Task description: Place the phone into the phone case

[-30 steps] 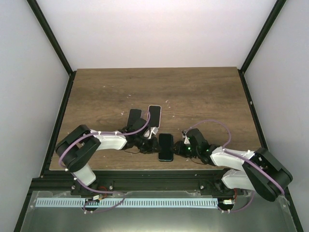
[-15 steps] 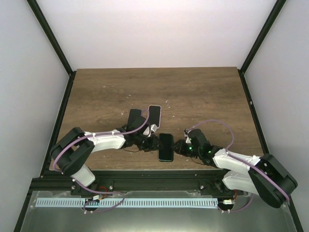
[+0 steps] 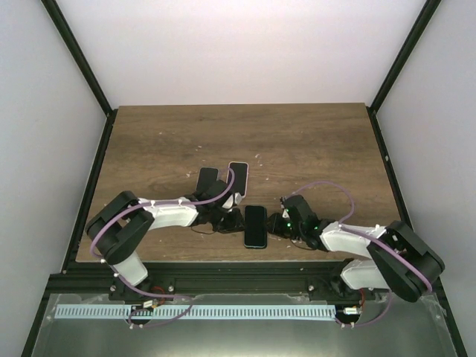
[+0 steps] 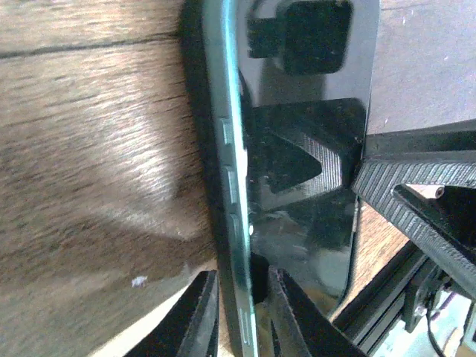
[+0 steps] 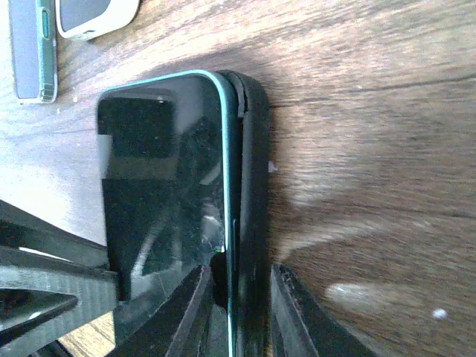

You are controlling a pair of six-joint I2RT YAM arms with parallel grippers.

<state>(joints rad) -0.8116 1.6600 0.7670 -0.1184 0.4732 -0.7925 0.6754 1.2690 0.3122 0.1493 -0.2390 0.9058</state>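
Observation:
A black-screened phone with a green rim lies flat near the table's front edge, resting in a black phone case whose wall shows along its right side. My left gripper comes in from the left. In the left wrist view its jaws are pinched on the green left edge of the phone. From the right, my right gripper has its jaws closed across the right edge. One finger rests on the phone's screen and the other against the case's outer wall.
Behind the left arm, two more handsets or cases lie side by side: a dark one and a white-rimmed one. The table's front rail runs just below the phone. Black frame posts stand at the sides.
My left gripper opened at the phone's left edge and closed on it. My right gripper edged left against the phone's right side and tightened slightly. The phone barely moved.

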